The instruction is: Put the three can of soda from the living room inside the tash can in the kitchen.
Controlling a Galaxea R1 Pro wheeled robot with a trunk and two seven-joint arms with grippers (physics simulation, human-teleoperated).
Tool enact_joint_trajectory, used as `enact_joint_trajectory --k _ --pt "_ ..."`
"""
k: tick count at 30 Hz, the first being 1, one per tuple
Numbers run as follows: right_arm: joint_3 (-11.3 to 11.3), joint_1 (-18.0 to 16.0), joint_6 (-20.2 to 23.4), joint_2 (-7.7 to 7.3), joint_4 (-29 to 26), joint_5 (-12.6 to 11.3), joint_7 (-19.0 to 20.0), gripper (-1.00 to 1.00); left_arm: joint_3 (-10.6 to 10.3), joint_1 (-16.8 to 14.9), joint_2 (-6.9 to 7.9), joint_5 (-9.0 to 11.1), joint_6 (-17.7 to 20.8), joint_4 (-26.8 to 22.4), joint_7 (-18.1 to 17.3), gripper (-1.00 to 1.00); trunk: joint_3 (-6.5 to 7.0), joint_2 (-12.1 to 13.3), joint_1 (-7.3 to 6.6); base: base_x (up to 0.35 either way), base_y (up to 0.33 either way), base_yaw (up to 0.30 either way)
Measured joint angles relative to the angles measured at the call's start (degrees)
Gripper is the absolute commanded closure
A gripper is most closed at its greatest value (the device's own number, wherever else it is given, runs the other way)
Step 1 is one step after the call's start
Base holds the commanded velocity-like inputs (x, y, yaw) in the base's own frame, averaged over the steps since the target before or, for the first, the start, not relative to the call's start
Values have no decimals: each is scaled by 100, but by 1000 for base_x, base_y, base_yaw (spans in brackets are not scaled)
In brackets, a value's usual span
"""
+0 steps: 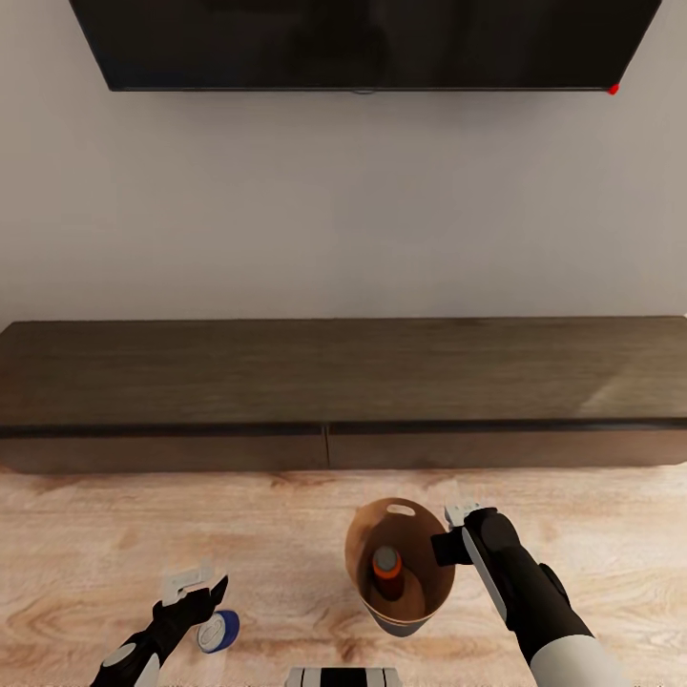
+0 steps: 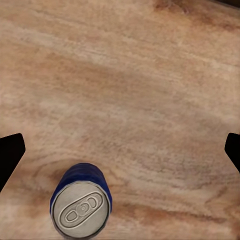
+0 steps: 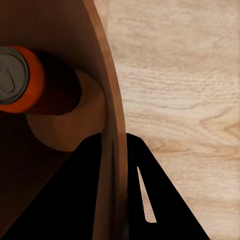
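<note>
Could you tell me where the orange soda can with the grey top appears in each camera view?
Head view: the orange soda can with the grey top stands inside the brown-lined round bin, lower centre.
Left wrist view: not in it.
Right wrist view: upper left, inside the bin.
Shared landmark: the light wood plank floor.

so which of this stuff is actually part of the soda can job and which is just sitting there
Part of the job:
- blue can, upright on the floor beyond the open fingers of the left gripper
- orange can, inside the bin
- bin, its wall pinched by the right gripper

Just there:
- long dark cabinet
- wall screen
- plank floor
</note>
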Motion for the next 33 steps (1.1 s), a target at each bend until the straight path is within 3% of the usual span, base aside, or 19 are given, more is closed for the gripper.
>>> enact_joint_trajectory --k 33 --pt "0 0 0 0 0 3 0 100 5 0 0 0 0 -3 0 -100 -302 0 0 0 0 0"
